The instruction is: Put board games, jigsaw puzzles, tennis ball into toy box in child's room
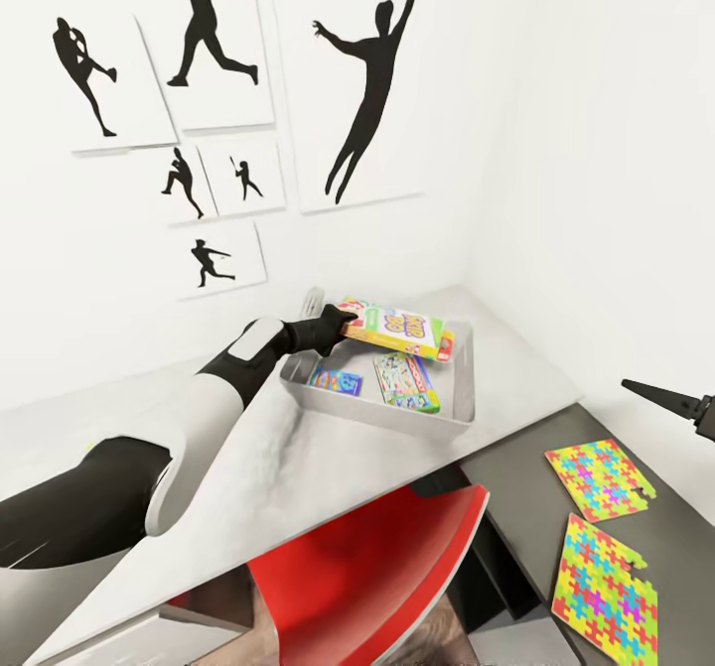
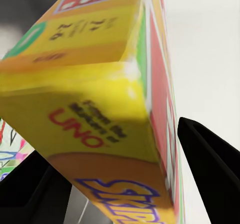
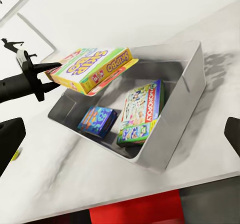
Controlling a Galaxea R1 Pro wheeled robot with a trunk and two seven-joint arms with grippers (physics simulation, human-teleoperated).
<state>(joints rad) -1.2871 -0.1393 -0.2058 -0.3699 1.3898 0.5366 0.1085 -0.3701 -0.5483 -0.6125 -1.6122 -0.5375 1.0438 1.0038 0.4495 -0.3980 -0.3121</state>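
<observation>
The left end effector (image 1: 338, 329) is gripping one end of the Skip-Bo board game (image 1: 395, 329), its two fingers (image 3: 52, 66) pinching the short edge so the rest of the flat box is cantilevering out ahead of it. That hold is keeping the game roughly level and just above the toy box (image 1: 459, 418), so it looks ready to be lowered or let go into the bin without catching the sloping walls. Directly below the held game, two more board games are already lying flat on the bin floor: a small blue one (image 3: 98, 121) and a Monopoly box (image 3: 141, 111), side by side and leaving much of the floor bare.

The right end effector (image 3: 120, 144) is hanging spread wide with nothing between its fingers, looking down on the bin from the near side of the tabletop (image 1: 328, 467). Close by it, on the darker surface, the two jigsaw puzzles (image 1: 599, 480) are lying flat and near each other, not yet collected. I cannot make out the tennis ball for certain.
</observation>
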